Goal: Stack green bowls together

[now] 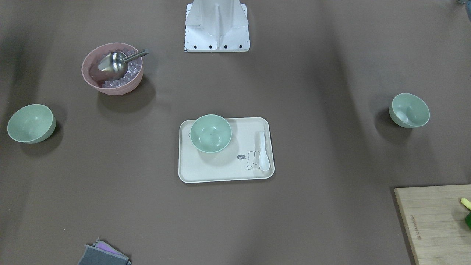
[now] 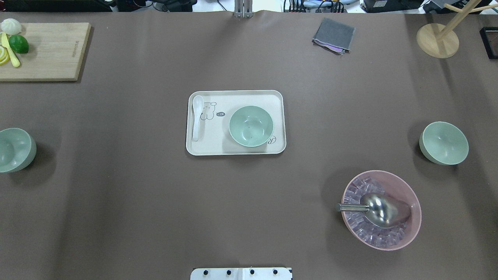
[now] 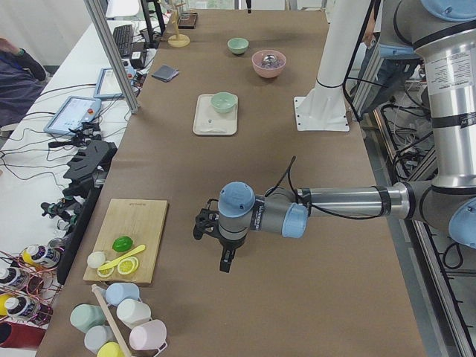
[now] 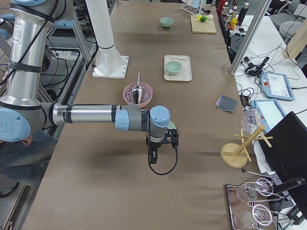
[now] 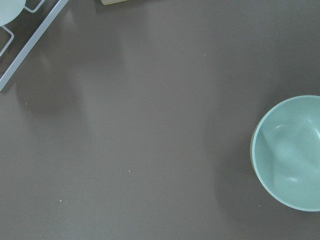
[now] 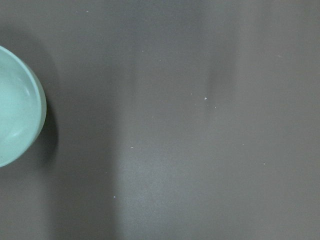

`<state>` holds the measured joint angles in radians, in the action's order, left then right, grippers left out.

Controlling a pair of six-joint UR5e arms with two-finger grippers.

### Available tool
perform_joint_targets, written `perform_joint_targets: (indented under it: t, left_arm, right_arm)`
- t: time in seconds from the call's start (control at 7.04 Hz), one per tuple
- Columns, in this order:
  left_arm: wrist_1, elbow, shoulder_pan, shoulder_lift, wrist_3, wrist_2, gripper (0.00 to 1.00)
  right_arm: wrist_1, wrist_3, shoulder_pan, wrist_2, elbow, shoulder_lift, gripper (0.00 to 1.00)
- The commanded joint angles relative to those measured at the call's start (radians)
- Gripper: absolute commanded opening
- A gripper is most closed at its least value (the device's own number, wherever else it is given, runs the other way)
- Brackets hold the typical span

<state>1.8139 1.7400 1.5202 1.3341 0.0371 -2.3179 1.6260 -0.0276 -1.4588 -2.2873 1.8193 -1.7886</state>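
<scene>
Green bowl cropped, left pincer gap unclear

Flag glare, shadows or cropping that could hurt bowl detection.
Overhead exterior: soft shadow bands on the table, glare on the metal scoop. Left wrist-mounted: left green bowl cropped, highlights inside. Right wrist-mounted: right green bowl cropped, shadow stripe nearby.

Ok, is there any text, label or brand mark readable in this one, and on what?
"hi": in the dark speech bubble beside the rabbit drawing on the tray.
Cutting board: a printed line along one edge, too small to read.
Tray corner: a small curly mark, not readable.
Nothing else is legible.
</scene>
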Motion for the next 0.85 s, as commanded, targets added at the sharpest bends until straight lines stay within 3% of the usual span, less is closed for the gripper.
perform_joint_targets:
  t: [0.0,0.71]
  left_arm:
    - [-0.001,0.003,0.0,-0.004,0.001,0.002,0.98]
    - [0.001,-0.004,0.002,0.072,-0.002,0.002,0.98]
  right_arm:
    - [0.0,0.0,0.0,0.0,0.0,0.0,1.0]
    - [-0.003,0.0,0.0,0.0,0.075,0.069,1.0]
